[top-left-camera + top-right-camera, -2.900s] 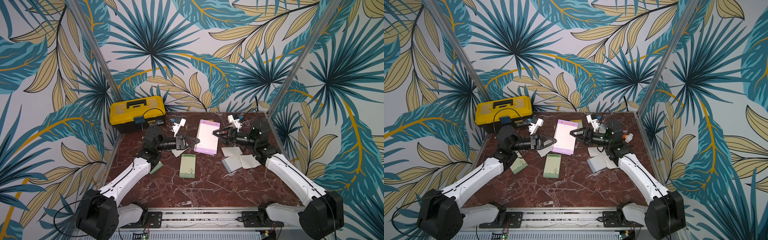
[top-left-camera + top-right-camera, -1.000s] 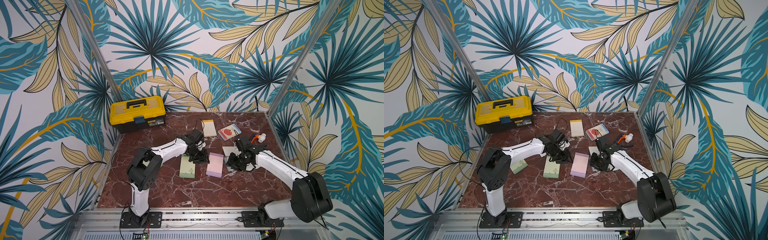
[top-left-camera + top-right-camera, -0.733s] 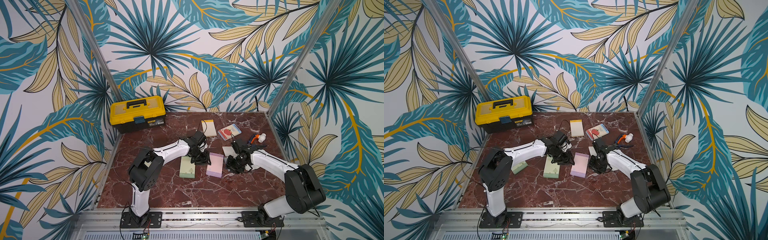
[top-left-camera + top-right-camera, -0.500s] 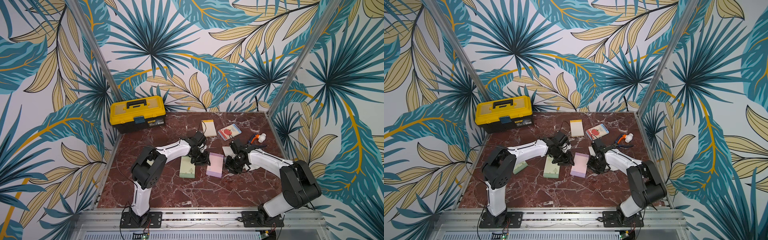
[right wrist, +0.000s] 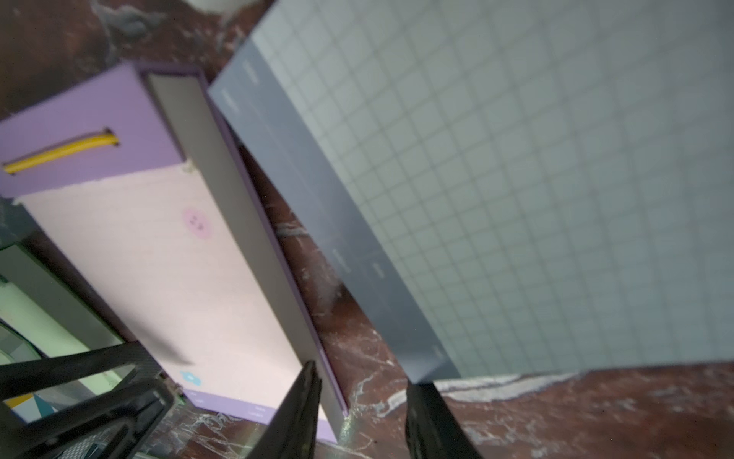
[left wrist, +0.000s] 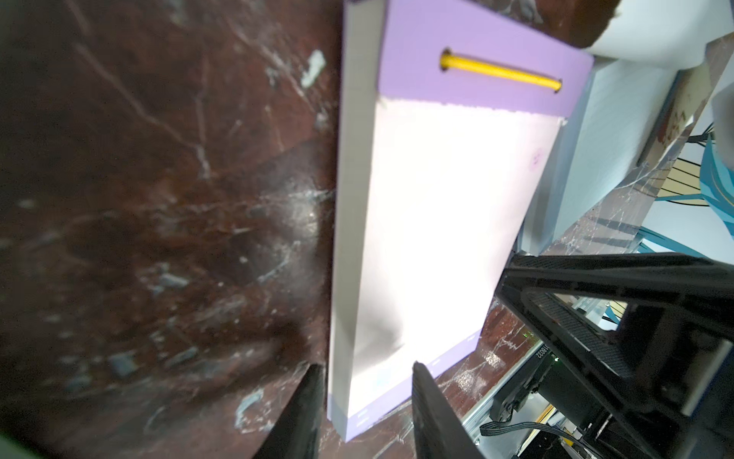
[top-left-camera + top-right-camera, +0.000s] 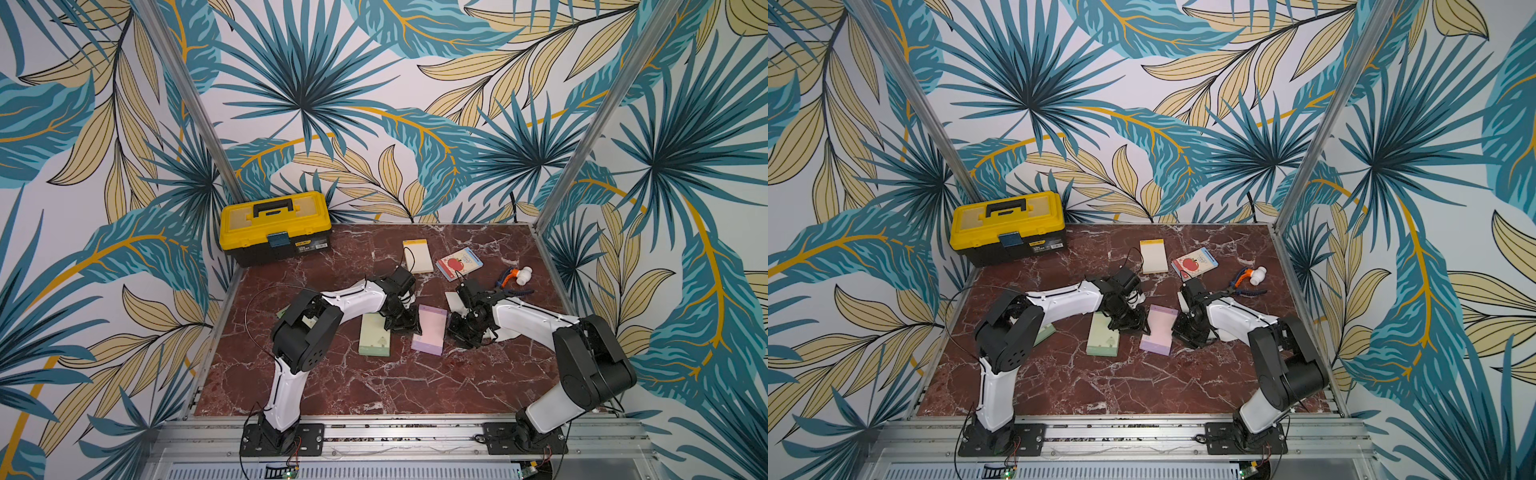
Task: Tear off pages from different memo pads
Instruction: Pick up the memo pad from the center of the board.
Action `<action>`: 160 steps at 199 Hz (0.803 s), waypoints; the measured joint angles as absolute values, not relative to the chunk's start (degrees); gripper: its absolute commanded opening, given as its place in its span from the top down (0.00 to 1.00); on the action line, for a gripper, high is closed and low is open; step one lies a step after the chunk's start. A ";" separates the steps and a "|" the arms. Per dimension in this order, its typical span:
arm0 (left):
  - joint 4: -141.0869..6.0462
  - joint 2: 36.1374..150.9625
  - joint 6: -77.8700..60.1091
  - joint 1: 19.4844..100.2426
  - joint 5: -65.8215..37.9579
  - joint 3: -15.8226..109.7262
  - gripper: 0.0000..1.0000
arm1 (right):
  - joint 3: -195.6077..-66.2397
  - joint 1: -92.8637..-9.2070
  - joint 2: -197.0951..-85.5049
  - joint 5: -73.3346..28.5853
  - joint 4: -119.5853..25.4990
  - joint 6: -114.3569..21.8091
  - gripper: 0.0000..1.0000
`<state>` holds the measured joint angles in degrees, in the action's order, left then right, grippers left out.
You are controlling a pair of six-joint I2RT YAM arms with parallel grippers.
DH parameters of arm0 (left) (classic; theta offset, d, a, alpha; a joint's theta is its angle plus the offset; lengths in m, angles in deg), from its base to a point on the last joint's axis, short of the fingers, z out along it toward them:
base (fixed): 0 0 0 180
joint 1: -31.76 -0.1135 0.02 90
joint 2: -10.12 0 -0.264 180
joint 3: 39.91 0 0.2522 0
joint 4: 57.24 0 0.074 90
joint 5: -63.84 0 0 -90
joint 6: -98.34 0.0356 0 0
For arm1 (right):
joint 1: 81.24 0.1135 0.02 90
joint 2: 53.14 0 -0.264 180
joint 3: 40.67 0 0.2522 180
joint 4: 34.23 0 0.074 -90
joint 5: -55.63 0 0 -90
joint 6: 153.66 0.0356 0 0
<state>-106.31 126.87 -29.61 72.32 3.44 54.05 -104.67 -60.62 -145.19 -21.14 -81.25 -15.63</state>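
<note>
Between the left gripper's [image 6: 365,367] spread fingers runs one long edge of the lilac memo pad [image 6: 437,218], with a green memo pad [image 7: 375,340] just outside them. The right gripper's [image 5: 362,373] fingers, also spread, straddle the pad's opposite edge, with a grid-printed page's [image 5: 516,179] corner at the outer fingertip on the marble table [image 5: 595,417].

Crowded centre, open front
The lilac memo pad [image 7: 430,330] is boxed in: left gripper [image 6: 365,411] and the green memo pad [image 7: 374,338] press close on one side, right gripper [image 5: 357,417] and a blue grid page [image 5: 516,179] on the other; bare marble table [image 7: 374,386] at the front offers passing room.
</note>
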 measured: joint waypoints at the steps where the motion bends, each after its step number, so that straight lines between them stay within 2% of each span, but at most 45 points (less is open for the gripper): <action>1: -106.31 126.87 -29.61 72.32 3.44 54.05 0.62 | -104.65 -60.62 -145.14 -21.23 -81.29 -15.63 0.62; 73: -106.07 126.89 -29.57 72.60 3.93 54.05 0.58 | -102.46 -60.27 -143.37 -22.08 -80.79 -14.75 0.61; 160: -105.35 127.15 -29.44 72.56 4.65 54.05 0.60 | -103.82 -59.85 -145.14 -19.52 -79.50 -14.71 0.61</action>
<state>-105.35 127.15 -29.44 72.56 4.65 54.05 -103.82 -59.85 -145.14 -19.52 -79.50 -14.71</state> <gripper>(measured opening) 0.404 0.390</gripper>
